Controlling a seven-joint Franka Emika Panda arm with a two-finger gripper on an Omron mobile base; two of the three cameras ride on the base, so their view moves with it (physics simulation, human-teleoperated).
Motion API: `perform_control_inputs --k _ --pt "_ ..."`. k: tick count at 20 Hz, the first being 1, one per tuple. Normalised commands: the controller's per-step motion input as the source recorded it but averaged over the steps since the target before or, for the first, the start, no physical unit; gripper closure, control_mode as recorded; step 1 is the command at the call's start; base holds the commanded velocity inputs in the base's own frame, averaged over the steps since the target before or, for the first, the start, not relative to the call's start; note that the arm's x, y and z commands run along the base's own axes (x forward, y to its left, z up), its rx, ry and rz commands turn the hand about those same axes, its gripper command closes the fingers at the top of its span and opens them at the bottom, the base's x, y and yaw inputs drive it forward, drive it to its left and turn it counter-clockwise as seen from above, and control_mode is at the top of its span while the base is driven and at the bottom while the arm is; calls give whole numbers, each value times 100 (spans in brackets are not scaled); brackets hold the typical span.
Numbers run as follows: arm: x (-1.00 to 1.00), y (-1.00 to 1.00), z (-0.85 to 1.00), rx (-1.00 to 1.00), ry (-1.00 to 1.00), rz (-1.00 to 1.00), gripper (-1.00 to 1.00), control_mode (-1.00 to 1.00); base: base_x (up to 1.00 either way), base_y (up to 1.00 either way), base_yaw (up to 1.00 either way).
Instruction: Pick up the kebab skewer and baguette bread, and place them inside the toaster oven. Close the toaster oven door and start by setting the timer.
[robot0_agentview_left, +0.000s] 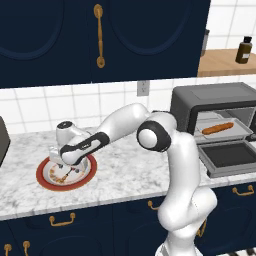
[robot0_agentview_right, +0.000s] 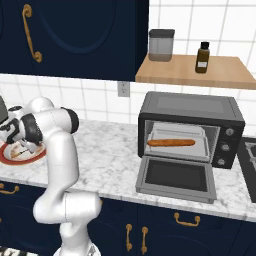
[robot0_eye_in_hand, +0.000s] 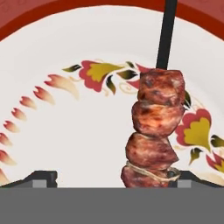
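The kebab skewer lies flat on a white plate with a red rim and a red-and-gold flower pattern, which sits on the marble counter well to the left of the toaster oven. In the hand view its reddish-brown meat chunks run up from the bottom edge and the thin dark stick carries on toward the plate's rim. The gripper hangs straight down over the plate with its jaws spread wide and the meat between them, not yet pinched. The meat sits close against the right fingertip rather than centred, so the hand looks placed to straddle the skewer across its length; a small sideways shift would probably give a more even pinch. The baguette bread already lies lengthwise on the tray inside the oven, and the toaster oven door hangs dropped down flat, likely left that way so the skewer can follow. On the wooden shelf above the oven stand a dark brown bottle and a grey lidded canister; any label on either is too small to read. The knobs on the oven's right panel carry no legible marks, and I can find no brand name or other writing anywhere.
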Motion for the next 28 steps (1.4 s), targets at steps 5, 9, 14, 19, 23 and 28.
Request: perform_control_inputs --k 5,9,14,19,23,28 --pt "0 -21 -16 0 0 0 100 -100 0 0 0" --pt "-20 -50 -2 0 0 0 100 -100 0 0 0" --pt "-22 -47 26 0 0 0 100 -100 0 0 0" --pt "-72 -55 97 4 -9 -2 100 -100 0 0 0" --pt "-96 -88 95 11 -14 -7 100 -100 0 0 0" --pt "-81 -100 90 16 -8 -11 100 -100 0 0 0"
